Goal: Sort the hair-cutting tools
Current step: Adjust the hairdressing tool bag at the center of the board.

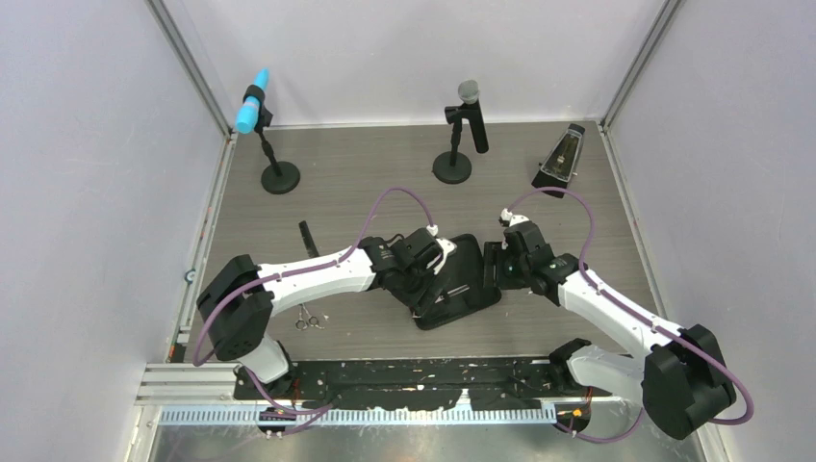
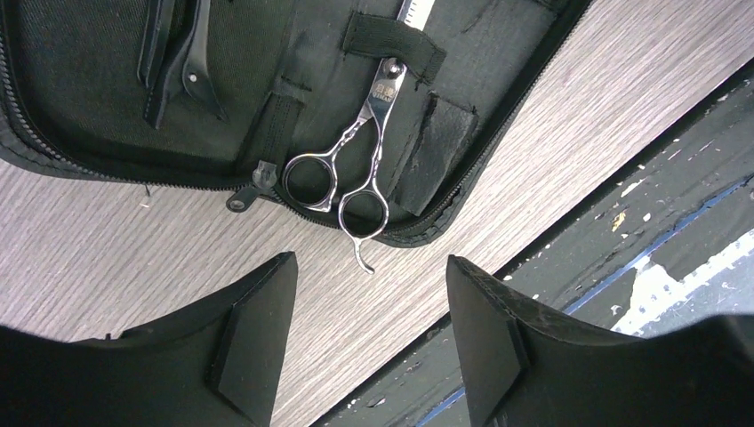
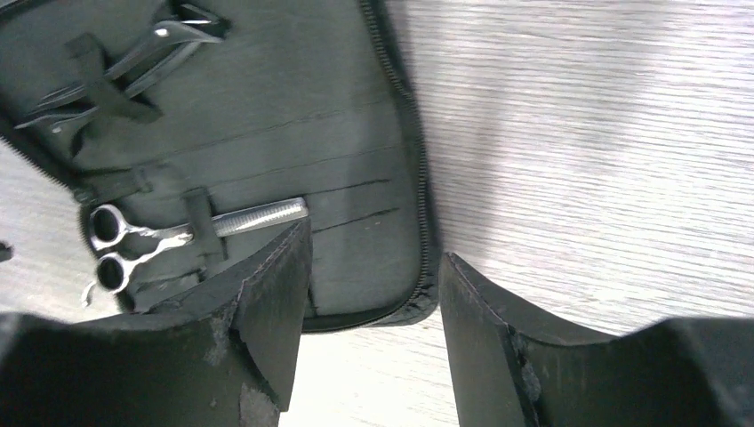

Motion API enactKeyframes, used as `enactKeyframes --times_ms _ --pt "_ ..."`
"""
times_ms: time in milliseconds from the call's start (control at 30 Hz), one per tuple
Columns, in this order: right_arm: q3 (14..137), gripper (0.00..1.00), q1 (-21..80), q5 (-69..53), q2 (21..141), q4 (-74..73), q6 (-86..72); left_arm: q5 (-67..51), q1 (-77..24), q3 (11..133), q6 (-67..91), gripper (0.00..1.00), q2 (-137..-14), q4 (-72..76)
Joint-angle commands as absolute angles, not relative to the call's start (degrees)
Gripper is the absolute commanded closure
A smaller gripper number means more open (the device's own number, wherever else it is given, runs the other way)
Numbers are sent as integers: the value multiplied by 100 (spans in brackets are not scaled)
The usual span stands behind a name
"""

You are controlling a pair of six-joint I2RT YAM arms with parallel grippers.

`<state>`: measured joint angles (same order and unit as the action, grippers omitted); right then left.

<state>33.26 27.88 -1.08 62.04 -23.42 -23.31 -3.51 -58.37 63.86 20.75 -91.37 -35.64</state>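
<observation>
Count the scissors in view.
2 scissors: one strapped inside the open case, one on the table beside the left arm. More may lie hidden.

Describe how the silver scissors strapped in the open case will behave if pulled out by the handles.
The scissors look like polished metal: probably stiff but slippery. The strap crosses their blades, so they would likely drag and tug the soft case along. Being flat, they should not roll.

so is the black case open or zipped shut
Open. The case lies spread flat, lining facing up, and one pair of scissors sits under a strap inside.
</observation>
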Motion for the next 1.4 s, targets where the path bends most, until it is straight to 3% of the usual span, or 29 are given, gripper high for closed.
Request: enactKeyframes --times_ms 0,233,567,933,1033,1233,1367 --pt "3404 39 2604 345 6340 -2431 -2231 -375 -5806 6336 2277 36 -9031 -3269" --pt "3225 45 2448 -272 7191 -1988 -2193 -360 -5810 6448 2146 40 -9214 -3237" --pt "3014 93 2435 -754 7739 -1524 -2223 -333 -5801 6895 1754 49 -9822 -3532" --pt "2997 95 2437 -772 7752 -1459 -2260 540 -5780 7099 1427 57 -10102 -4147" --pt "2997 95 2435 -782 7752 -1459 -2251 511 -5713 7029 1362 60 -10137 -4177" --pt "2989 95 2435 -789 7737 -1459 -2251 156 -5656 7079 1266 76 -10256 -4209" --pt "2997 95 2435 -791 7743 -1457 -2252 -128 -5709 7102 1308 77 -10230 -4117"
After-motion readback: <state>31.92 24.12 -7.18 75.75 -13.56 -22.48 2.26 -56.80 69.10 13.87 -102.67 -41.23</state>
